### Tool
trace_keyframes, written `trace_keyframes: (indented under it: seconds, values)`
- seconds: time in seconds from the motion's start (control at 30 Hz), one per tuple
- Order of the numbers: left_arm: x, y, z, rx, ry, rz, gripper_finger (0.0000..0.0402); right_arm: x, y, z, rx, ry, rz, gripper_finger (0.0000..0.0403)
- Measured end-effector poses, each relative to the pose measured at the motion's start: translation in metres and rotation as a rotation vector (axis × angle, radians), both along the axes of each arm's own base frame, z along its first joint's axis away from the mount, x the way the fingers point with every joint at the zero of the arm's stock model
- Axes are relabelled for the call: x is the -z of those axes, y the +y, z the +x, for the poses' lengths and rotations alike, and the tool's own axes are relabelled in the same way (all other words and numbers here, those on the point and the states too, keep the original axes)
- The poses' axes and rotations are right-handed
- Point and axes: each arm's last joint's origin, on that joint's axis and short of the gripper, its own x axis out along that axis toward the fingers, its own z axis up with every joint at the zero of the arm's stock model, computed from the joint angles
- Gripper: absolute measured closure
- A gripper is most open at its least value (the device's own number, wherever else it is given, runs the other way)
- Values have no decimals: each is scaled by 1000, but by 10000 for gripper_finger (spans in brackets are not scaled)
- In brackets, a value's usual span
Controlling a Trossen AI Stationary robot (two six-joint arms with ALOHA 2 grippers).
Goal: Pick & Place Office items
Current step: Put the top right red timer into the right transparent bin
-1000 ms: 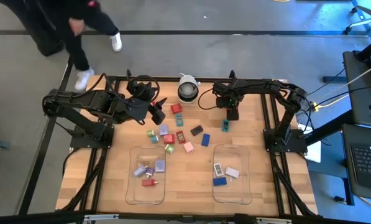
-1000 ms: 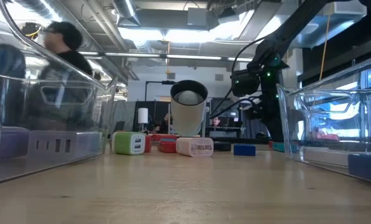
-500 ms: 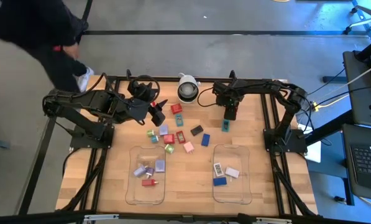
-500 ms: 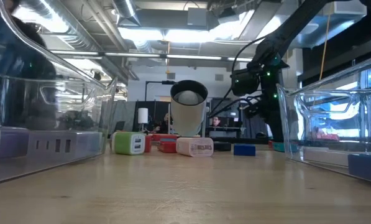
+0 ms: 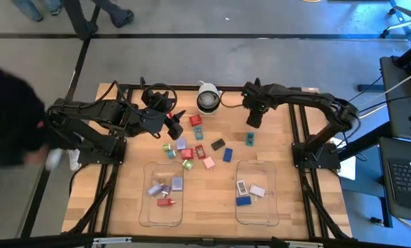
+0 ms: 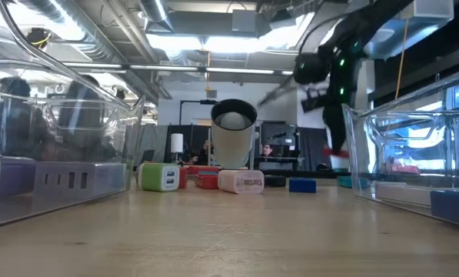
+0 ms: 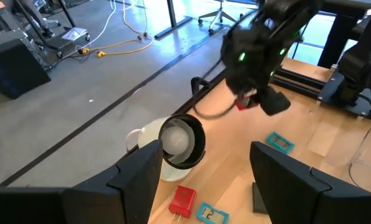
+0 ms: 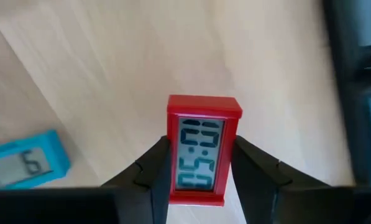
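My right gripper hangs above the table's far right part, shut on a small red clock block. The low view shows it raised off the table. A teal clock block lies flat on the wood just near of it. My left gripper is open and hovers at the far left of the scattered office items, beside a red block and a teal one. The other coloured blocks lie flat on the table centre. My right gripper pinches the red clock block by its two long side edges, one finger on each. The fingers come from above, pointing down. The block is lifted clear of the table, its display facing the wrist camera.
The white-and-black camera dome stands at the far edge between the arms. Two clear trays, left and right, sit near the front edge, each holding a few items. A person stands off the table's left side.
My right gripper has risen from the table top, a little toward the far edge, lifting the red clock block clear; the teal clock block stayed where it was. A person has walked along the far side to the table's left.
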Motion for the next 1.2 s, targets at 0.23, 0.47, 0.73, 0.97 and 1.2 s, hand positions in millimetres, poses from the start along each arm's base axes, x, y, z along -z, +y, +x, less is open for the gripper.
trace_keyframes:
  seconds: [0.23, 0.47, 0.73, 0.97, 1.2]
  values:
    - [0, 0, 0, -3, -2, 0, 162, -62, 23, -16, 69, -301, -131, 263]
    - [0, 0, 0, -11, -8, 0, 162, -122, 52, -25, 77, -758, -205, 263]
    - [0, 0, 0, -23, -23, -14, 162, -169, 83, -20, -14, -1199, -239, 262]
    - [0, 0, 0, -47, -60, -50, 162, -193, 106, -9, -117, -1462, -237, 262]
    - [0, 0, 0, -46, -68, -64, 162, -205, 127, -5, -186, -1610, -199, 261]
